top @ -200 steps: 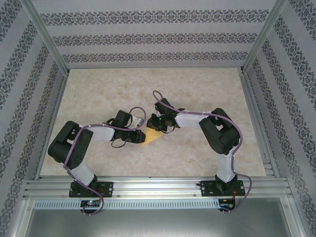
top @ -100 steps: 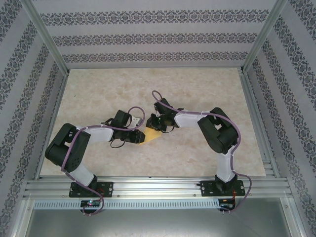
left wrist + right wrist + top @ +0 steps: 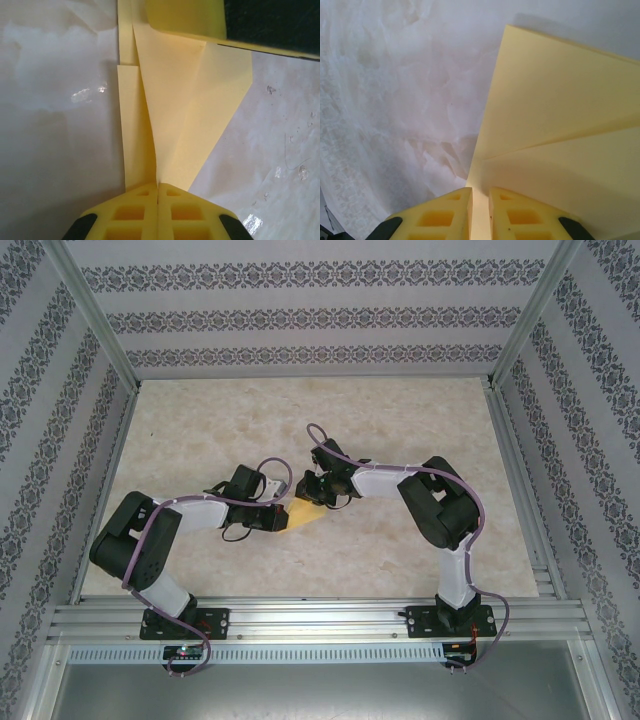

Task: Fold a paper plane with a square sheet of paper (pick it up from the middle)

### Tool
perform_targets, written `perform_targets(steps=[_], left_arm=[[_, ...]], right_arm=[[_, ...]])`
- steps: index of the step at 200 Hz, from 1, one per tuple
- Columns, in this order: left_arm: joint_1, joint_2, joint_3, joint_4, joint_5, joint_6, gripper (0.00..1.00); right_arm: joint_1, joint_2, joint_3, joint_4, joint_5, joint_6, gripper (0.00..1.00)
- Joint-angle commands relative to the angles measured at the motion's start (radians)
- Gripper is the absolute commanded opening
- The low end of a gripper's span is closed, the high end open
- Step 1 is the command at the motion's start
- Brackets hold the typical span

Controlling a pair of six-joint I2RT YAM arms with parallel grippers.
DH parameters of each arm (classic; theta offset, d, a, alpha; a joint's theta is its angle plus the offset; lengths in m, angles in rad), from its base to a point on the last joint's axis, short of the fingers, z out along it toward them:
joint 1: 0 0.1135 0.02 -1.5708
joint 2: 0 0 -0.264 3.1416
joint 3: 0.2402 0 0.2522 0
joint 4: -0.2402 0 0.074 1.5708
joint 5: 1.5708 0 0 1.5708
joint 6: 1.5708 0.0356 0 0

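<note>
Centrally, paper plane (image 3: pixel 308 516) between left claw (image 3: pixel 158 185), right claw (image 3: pixel 480 189)

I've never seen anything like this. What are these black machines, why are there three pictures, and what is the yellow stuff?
These are two robot arms, the left arm and the right arm, bolted at the near edge of a table. The wide picture comes from a camera fixed above and behind them. The two close-ups come from a camera on each wrist. The yellow thing is a sheet of paper, partly folded, lying on the table between the arms. The yellow blocks are two-finger grippers: the left gripper is shut on a crease, and the right gripper is slightly open over an edge.
</note>
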Motion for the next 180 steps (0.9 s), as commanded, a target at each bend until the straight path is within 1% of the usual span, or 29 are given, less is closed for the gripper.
perform_targets(steps=[1, 59, 102, 134, 171, 180], left_arm=[[-0.007, -0.003, -0.028, -0.011, -0.019, -0.030, 0.00], [-0.006, -0.004, -0.049, 0.021, -0.011, -0.065, 0.00], [0.002, -0.009, -0.063, 0.056, 0.016, -0.099, 0.00], [0.006, -0.010, -0.059, 0.040, 0.017, -0.090, 0.00], [0.007, -0.020, -0.044, -0.001, -0.003, -0.077, 0.00], [0.006, -0.033, -0.042, -0.011, -0.010, -0.076, 0.05]], right_arm=[[-0.011, 0.018, 0.023, 0.020, -0.003, -0.006, 0.18], [-0.010, 0.002, 0.034, 0.025, -0.020, -0.014, 0.19], [-0.012, 0.039, 0.052, 0.025, -0.039, -0.014, 0.19], [-0.015, 0.067, 0.048, -0.005, -0.018, -0.008, 0.18], [-0.015, 0.083, 0.004, 0.003, 0.005, 0.003, 0.18], [-0.014, 0.087, -0.001, -0.001, 0.013, 0.003, 0.18]])
